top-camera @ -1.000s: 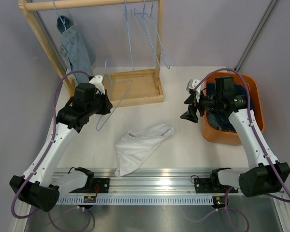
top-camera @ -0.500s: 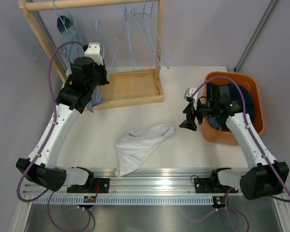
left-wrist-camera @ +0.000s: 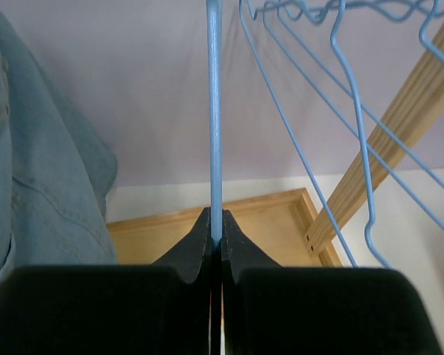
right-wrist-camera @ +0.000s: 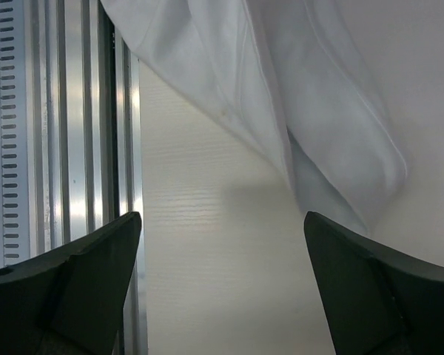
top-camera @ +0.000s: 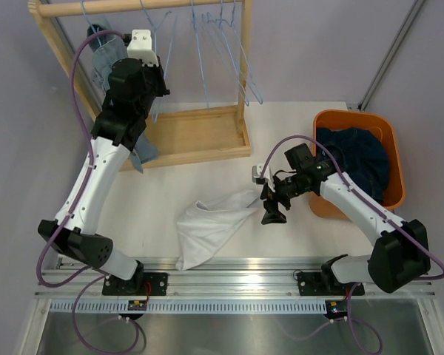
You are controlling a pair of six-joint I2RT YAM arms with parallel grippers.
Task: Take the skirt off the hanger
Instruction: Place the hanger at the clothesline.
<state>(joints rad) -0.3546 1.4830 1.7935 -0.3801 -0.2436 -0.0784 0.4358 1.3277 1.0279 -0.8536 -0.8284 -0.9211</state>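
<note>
right gripper (top-camera: 271,205): jaws wide, empty, hovering just beside a corner of the crumpled white fabric skirt (top-camera: 211,222) | skirt: on the pale table (top-camera: 296,126), off any hanger; likely light, limp, slippery, best pinched at a bunched fold | left gripper (left-wrist-camera: 215,238): clamped on thin blue wire hanger (left-wrist-camera: 214,111) near wooden rail (top-camera: 133,7)

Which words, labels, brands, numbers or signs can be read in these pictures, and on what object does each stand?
No readable text in any view.
The white fabric garment, thin blue wire hanger, light wooden clothes rack, orange plastic basket and grey aluminium rail bear no visible writing.
Small coloured marks on the black rail mounts: too small to read.
</note>
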